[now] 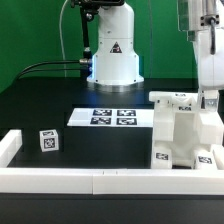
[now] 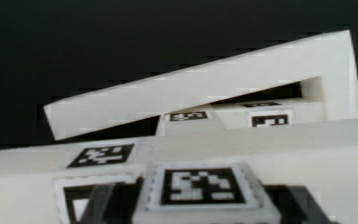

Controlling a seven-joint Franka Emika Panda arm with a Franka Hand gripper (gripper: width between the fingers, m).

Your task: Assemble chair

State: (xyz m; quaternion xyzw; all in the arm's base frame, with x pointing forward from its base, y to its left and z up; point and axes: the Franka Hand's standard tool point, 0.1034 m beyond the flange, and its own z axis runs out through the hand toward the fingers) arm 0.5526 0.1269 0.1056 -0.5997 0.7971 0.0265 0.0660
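The partly built white chair (image 1: 183, 135) stands at the exterior view's right, against the white rail, with tags on its faces. My gripper (image 1: 207, 100) hangs right over its top right part. In the wrist view my gripper (image 2: 201, 205) has a dark finger (image 2: 98, 203) on each side of a white tagged piece (image 2: 202, 188), and the jaws close against it. Beyond it lie a white tagged panel (image 2: 105, 155) and a slanted white frame (image 2: 202, 85) of the chair. A small loose white tagged block (image 1: 47, 141) sits on the table at the exterior view's left.
The marker board (image 1: 110, 117) lies flat mid-table in front of the robot base (image 1: 112, 60). A low white rail (image 1: 100, 181) runs along the front edge and turns up at the left corner (image 1: 8, 148). The table is black.
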